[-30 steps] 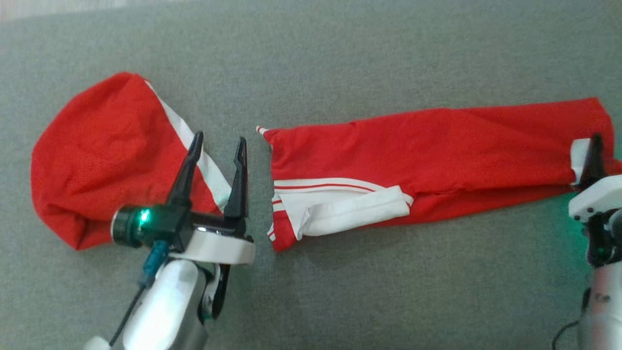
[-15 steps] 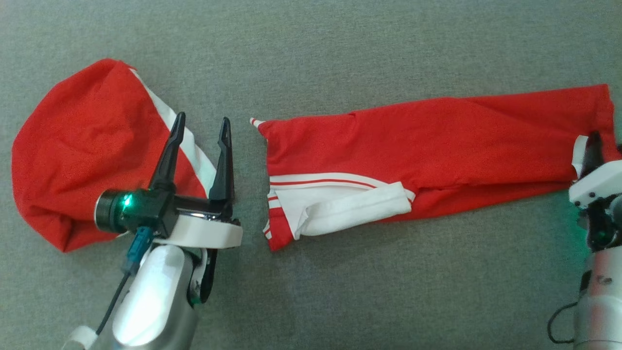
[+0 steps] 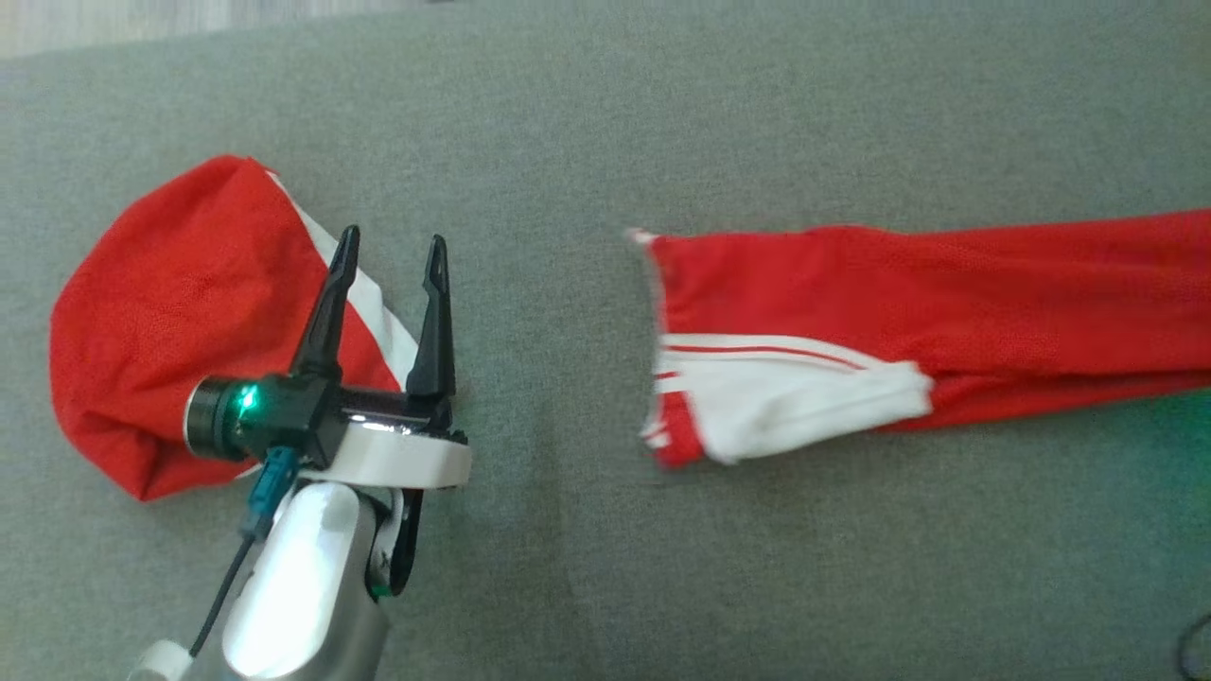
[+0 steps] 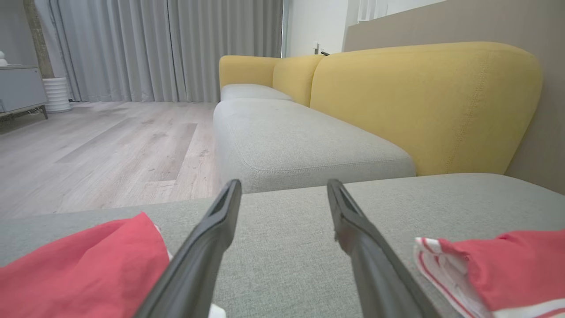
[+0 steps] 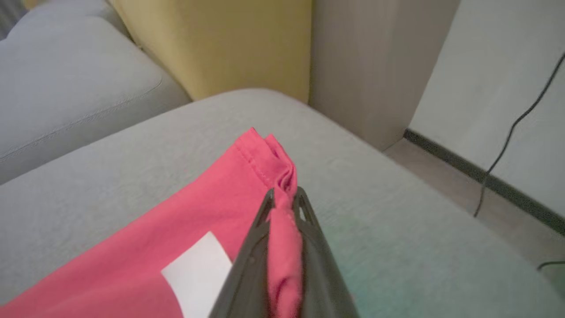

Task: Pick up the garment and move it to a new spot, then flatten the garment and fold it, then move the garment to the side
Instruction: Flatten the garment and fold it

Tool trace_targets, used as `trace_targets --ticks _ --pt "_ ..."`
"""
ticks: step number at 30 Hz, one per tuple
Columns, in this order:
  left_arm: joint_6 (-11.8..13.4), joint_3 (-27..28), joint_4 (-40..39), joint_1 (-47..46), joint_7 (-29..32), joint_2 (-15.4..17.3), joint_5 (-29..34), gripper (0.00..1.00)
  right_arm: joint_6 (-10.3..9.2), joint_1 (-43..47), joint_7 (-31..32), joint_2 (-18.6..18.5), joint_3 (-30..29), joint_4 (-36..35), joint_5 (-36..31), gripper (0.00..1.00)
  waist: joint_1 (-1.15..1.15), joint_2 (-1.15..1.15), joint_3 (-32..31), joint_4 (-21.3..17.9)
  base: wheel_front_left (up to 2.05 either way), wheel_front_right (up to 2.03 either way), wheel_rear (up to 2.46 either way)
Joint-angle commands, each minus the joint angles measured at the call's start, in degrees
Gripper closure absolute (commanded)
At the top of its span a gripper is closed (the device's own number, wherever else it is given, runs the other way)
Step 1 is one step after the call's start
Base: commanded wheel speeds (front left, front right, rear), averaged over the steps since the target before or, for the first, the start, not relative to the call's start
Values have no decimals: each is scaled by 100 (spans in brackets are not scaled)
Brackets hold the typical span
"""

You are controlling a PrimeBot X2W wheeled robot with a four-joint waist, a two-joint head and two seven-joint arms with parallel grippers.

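I see my left gripper [image 4: 283,187] spread wide above the grey cushion [image 4: 287,247], bare fabric between its fingers. A red heap [image 4: 79,265] lies at lower left, the red-and-white garment [image 4: 507,265] at lower right, and a yellow sofa back [image 4: 419,106] beyond.

Illumination: soft, even, diffuse light. Head view: the long garment [image 3: 946,303] is motion-blurred; glare on the left forearm [image 3: 303,586]; a green glow tints the cushion [image 3: 1173,445] at its right edge. Shadows faint.
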Motion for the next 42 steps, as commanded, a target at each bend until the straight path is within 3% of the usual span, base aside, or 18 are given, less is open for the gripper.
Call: trace_targets --ticks 1,6,10,17,23,25,26,34,41,42 --pt "-22 245 -143 9 -37 15 19 0 -4 -101 -101 -256 20 -198 -91 100 1 0 -117 35 0 0 0" --pt "-36 295 -117 155 -37 -36 14 0 -4 -145 -149 -286 231 -200 -128 100 1 0 -387 92 0 0 0" --pt "-52 285 -57 284 -37 -74 10 0 -4 -46 -110 3 680 -525 -35 100 1 0 -624 126 0 0 0" --pt "-54 293 -11 454 -37 -109 16 0 -4 448 357 489 2059 -1570 424 100 1 0 -1010 188 0 0 0" --pt "-65 280 18 554 -37 -126 24 0 -4 902 482 583 3441 -2010 1177 100 1 0 -1205 282 0 0 0" --pt "-70 274 22 565 -37 -128 26 0 -4 964 425 584 3676 -1987 1304 100 1 0 -1226 307 0 0 0" --pt "-73 268 19 575 -37 -132 30 0 -4 1056 285 585 4099 -1896 1489 100 1 0 -1235 357 0 0 0" --pt "-84 240 2 543 -37 -143 45 0 -4 989 -426 586 5166 -1133 1942 100 1 0 -1155 550 0 0 0" --pt "-53 168 -29 495 -37 -159 0 0 -4 693 -1060 587 5672 -174 2164 100 1 0 -1045 669 0 0 0" --pt "-53 154 -16 492 -37 -161 -4 0 -4 631 -1129 587 5728 -9 2084 66 1 0 -1037 680 0 0 0"
